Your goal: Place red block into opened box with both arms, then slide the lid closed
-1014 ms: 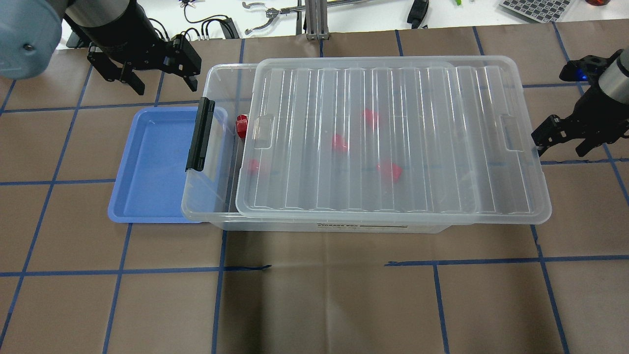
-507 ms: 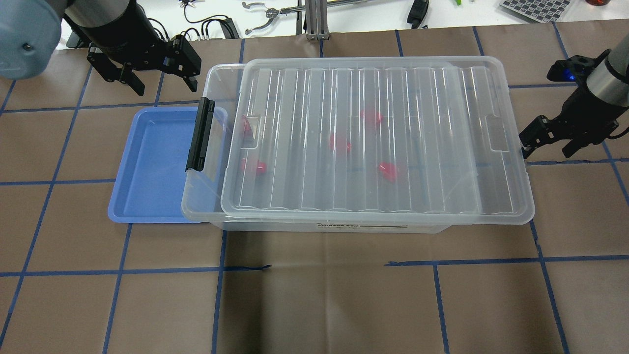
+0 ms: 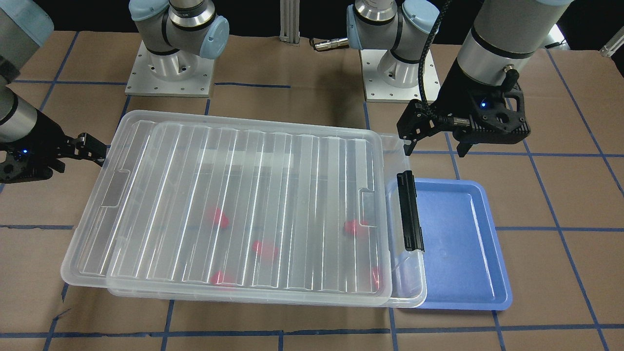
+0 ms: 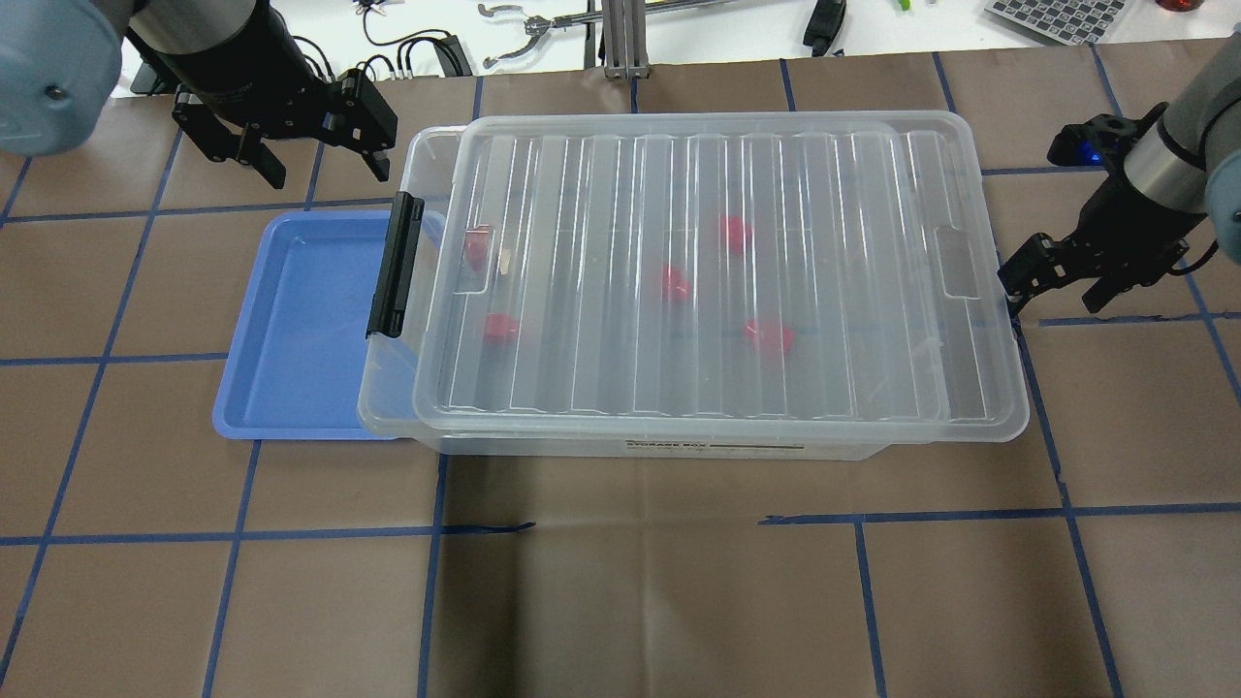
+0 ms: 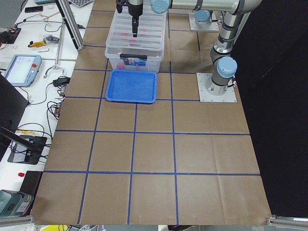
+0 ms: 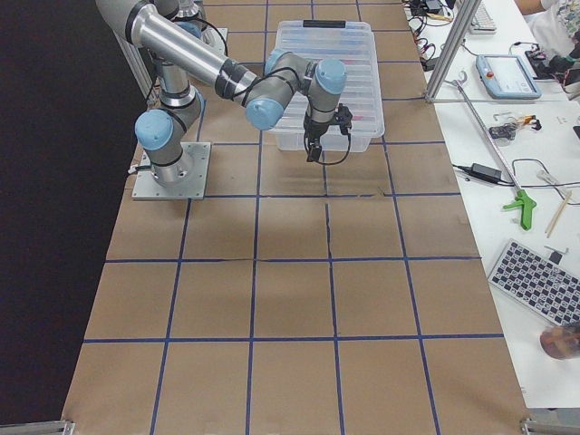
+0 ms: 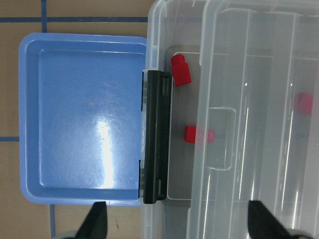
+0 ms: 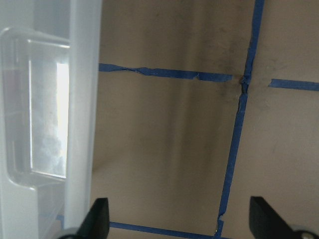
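Looking down from overhead, we see the lid (image 4: 717, 281) lying flat on the box (image 4: 383, 412). It covers all but a narrow strip at the box's 9 o'clock end, where the black latch bar (image 4: 396, 264) stands. At 3 o'clock the lid overhangs the box's short end.

Inside the box, a red block (image 4: 477, 244) lies near the latch at about 9 o'clock. From overhead it shows blurred through the lid, and in the left wrist view it lies bare between the latch and the lid's edge. Four other red blocks (image 4: 676, 282) lie scattered on the box floor under the lid, one toward 8 o'clock and the rest around the middle. The blue tray (image 4: 291, 320) sits just beside the box's latch end, at 9 o'clock.

The left gripper (image 4: 328, 174) hangs at 10 o'clock of the box, above the table near the box's far corner. Its fingers are spread wide and hold nothing. The right gripper (image 4: 1052, 296) is at 3 o'clock, its fingers also wide apart with nothing between them. One fingertip (image 4: 1026, 269) sits right at the lid's short rim, and we cannot tell whether it touches.
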Robot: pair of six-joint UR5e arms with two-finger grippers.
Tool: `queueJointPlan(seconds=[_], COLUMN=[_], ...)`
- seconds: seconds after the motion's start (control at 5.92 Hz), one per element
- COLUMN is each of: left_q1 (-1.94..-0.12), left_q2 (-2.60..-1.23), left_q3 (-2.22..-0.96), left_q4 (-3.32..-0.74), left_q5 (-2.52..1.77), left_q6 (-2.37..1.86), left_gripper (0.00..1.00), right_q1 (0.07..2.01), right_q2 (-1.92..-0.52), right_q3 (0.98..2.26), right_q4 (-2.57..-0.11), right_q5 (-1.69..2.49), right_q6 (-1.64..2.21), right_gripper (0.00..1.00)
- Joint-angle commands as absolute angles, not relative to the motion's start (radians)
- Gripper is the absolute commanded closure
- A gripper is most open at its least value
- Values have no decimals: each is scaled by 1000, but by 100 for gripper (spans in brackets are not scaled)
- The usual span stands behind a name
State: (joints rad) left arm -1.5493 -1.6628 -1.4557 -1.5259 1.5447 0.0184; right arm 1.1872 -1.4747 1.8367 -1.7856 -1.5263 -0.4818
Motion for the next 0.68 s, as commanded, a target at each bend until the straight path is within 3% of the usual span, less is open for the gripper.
queueJointPlan(seconds=[0.0, 0.51], left_q1=[-1549, -1549], left_q2=[-1663, -1663], left_q3=[-1456, -1456], left_q4=[-1525, -1525], left_q5=[1545, 1545], left_q6=[18, 18], left_gripper=[2, 2], right_q1=[1196, 1216], right_q2=[-1476, -1476], right_q3=[1844, 1847], right_q4=[-1784, -1784], right_q5=[-1500, -1474], right_q6=[-482, -482], right_gripper=[1, 1])
